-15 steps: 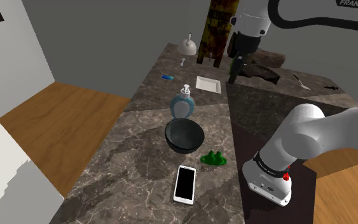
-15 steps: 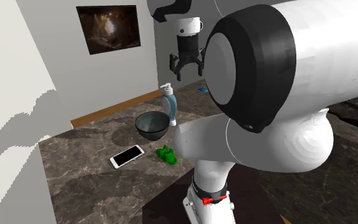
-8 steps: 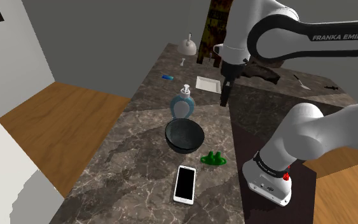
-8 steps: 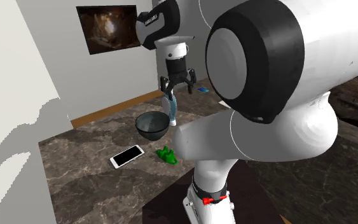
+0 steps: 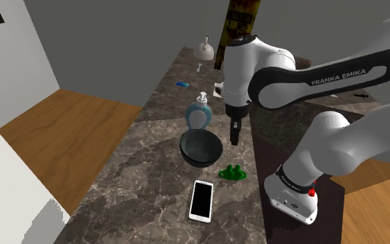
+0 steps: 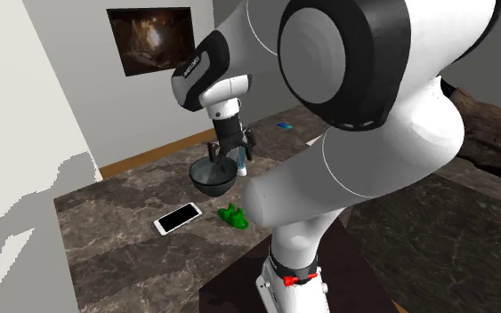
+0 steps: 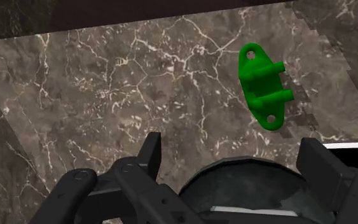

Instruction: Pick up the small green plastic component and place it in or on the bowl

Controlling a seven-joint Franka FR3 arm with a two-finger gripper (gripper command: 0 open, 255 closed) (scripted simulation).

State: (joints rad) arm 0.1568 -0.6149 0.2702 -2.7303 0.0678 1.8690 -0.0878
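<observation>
Above the bowl (image 5: 195, 158) edge: pick not begun

Gripper (image 7: 234, 159) hovers with fingers apart, empty. Green component (image 7: 263, 86) lies flat on counter (image 7: 107, 83) just beside the bowl, untouched. Left, I'd judge: descend, grasp, lift, drop in bowl.

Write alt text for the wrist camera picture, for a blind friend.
A small green component lies on a dark marble counter, untouched. The black tool hovers with fingers apart, a dark bowl showing between them.
</observation>
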